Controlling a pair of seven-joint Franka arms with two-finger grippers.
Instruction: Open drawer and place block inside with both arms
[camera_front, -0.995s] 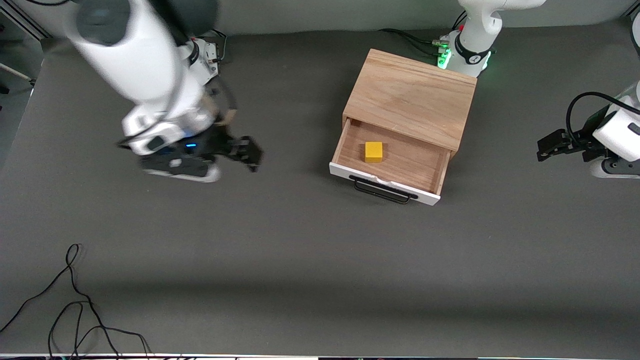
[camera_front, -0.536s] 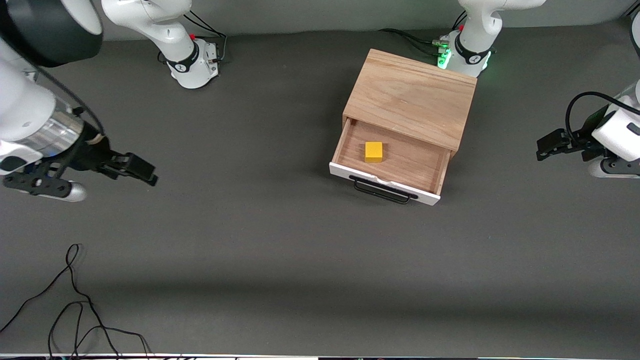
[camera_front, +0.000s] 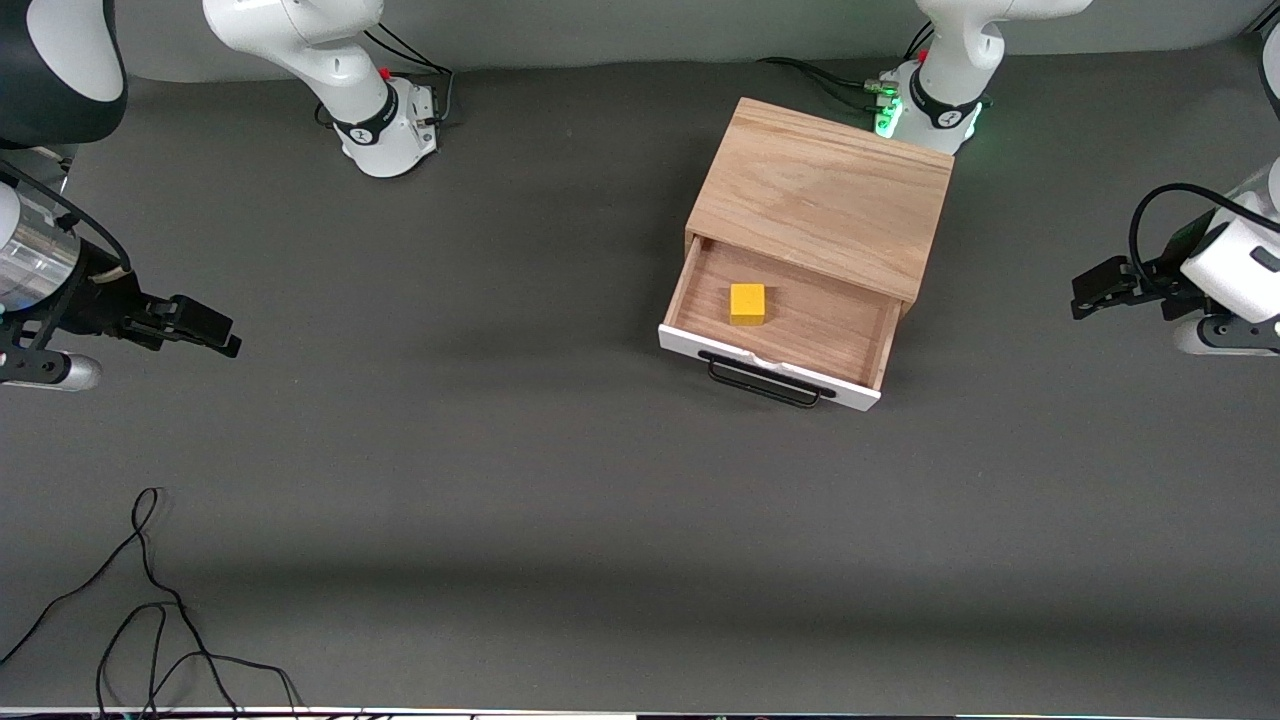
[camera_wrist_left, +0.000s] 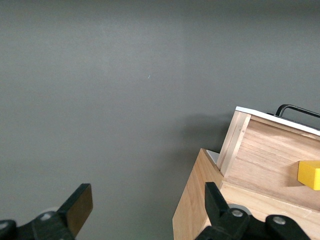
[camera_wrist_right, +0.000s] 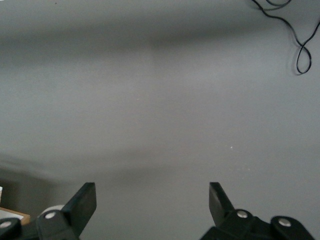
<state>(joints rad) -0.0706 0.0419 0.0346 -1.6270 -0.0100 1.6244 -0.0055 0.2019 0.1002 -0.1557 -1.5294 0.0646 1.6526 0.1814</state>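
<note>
The drawer (camera_front: 800, 318) of the oak cabinet (camera_front: 822, 195) stands pulled out, with its white front and black bar handle (camera_front: 765, 382) toward the front camera. The yellow block (camera_front: 747, 303) lies inside the drawer on its wood floor. It also shows in the left wrist view (camera_wrist_left: 309, 175) with the drawer's side wall (camera_wrist_left: 272, 152). My left gripper (camera_front: 1088, 292) is open and empty over the table at the left arm's end, away from the cabinet. My right gripper (camera_front: 215, 335) is open and empty over the table at the right arm's end.
A loose black cable (camera_front: 150, 600) lies on the grey table near the front edge at the right arm's end; it also shows in the right wrist view (camera_wrist_right: 295, 35). The arm bases (camera_front: 385, 125) stand along the back edge.
My right arm has swung away from the middle of the table toward its own end, its gripper open and empty. The left arm, the drawer and the block have not moved.
</note>
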